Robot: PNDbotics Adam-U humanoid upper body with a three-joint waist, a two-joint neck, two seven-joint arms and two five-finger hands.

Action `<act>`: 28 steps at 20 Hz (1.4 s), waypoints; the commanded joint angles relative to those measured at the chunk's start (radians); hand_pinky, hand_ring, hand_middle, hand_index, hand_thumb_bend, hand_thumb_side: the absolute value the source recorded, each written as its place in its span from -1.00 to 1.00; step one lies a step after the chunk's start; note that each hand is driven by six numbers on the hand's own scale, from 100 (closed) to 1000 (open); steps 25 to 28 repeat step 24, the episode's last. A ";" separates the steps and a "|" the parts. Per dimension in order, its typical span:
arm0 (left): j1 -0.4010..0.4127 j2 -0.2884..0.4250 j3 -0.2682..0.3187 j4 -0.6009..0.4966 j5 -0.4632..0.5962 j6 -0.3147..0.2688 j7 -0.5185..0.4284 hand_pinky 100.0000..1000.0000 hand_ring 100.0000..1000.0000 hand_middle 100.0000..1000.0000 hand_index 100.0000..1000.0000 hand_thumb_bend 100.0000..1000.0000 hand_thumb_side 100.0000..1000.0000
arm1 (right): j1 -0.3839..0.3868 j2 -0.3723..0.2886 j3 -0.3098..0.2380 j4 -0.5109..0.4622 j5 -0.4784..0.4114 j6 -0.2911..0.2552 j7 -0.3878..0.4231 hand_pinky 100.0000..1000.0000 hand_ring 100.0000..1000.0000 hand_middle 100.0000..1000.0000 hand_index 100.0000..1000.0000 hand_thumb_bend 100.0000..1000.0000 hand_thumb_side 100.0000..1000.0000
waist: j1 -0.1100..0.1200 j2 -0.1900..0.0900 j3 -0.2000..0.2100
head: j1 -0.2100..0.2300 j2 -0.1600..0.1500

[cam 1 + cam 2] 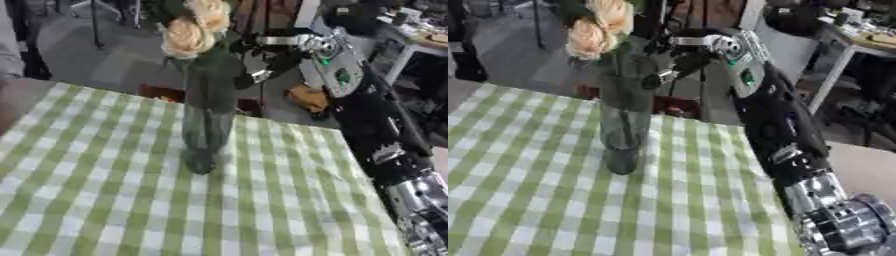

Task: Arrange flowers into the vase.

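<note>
my right hand [677, 62] hangs by the glass vase's [206, 125] rim, fingers open; they pinch no stem. peach roses [194, 27] stand inside, on the green checked tablecloth [105, 200].

The top of the flowers [197, 25] was cut off by the upper edge, and their stems were only a dark blur inside the vase [623, 125]. The right hand [677, 62] was smeared, partly hidden behind the vase's mouth, so its fingers' posture could not be seen clearly.
</note>
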 commanded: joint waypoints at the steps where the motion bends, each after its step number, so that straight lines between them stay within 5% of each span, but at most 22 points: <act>1: -0.004 0.005 0.008 -0.014 -0.001 0.002 0.000 -0.15 0.64 0.86 0.87 -1.00 0.67 | -0.019 -0.039 -0.011 -0.014 0.011 -0.045 0.048 0.92 1.00 0.90 1.00 0.97 0.53 | 0.018 -0.025 -0.004 | 0.002 0.002; 17: 0.001 0.006 0.013 -0.014 -0.007 0.003 0.003 -0.15 0.64 0.86 0.87 -1.00 0.66 | 0.020 -0.109 -0.045 -0.097 -0.041 -0.015 0.018 0.90 1.00 0.87 1.00 0.94 0.57 | 0.026 -0.037 -0.020 | -0.004 0.020; 24: 0.000 0.006 0.016 -0.014 -0.010 0.001 0.007 -0.15 0.64 0.86 0.87 -1.00 0.66 | 0.092 -0.164 -0.091 -0.258 -0.154 0.029 -0.052 0.82 1.00 0.78 1.00 0.71 0.93 | 0.026 -0.036 -0.022 | -0.013 0.033; 28: 0.000 0.006 0.016 -0.014 -0.010 0.001 0.007 -0.15 0.64 0.86 0.87 -1.00 0.66 | 0.092 -0.164 -0.091 -0.258 -0.154 0.029 -0.052 0.82 1.00 0.78 1.00 0.71 0.93 | 0.026 -0.036 -0.022 | -0.013 0.033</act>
